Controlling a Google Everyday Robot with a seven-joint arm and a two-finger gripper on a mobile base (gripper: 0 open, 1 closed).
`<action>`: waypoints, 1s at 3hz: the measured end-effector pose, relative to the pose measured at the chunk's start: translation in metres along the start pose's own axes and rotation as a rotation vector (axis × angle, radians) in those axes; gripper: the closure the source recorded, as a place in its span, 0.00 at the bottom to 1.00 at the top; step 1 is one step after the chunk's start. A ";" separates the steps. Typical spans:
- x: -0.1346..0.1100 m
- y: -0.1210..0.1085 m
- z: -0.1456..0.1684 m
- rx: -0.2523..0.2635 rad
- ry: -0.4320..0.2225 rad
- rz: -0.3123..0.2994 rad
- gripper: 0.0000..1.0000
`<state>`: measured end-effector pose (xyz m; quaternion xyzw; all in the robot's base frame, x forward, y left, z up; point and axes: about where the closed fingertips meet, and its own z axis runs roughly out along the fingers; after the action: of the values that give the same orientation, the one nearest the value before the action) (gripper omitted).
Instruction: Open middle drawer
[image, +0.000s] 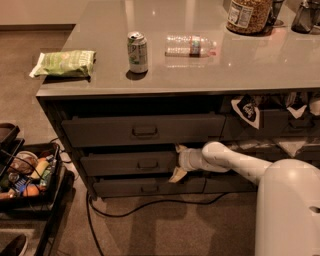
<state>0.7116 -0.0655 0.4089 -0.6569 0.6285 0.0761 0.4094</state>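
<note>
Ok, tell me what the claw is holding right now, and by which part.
Nothing clearly held. The claw sits at the right end of the middle drawer front, fingers spread above and below it, apart from the handle.

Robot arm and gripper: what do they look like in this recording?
The arm is smooth, rounded white tubing with a bulbous joint, widening into a large white shell at lower right. The gripper, at the right end of the middle drawer, is cream-coloured beyond a short pale cylindrical wrist. No cables or markings show on them.
</note>
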 end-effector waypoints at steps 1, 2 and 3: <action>0.000 0.000 0.000 0.000 0.000 0.000 0.19; 0.000 0.000 0.000 0.000 0.000 0.000 0.42; 0.000 0.000 0.000 0.000 0.000 0.000 0.61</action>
<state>0.7116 -0.0654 0.4089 -0.6569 0.6285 0.0762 0.4094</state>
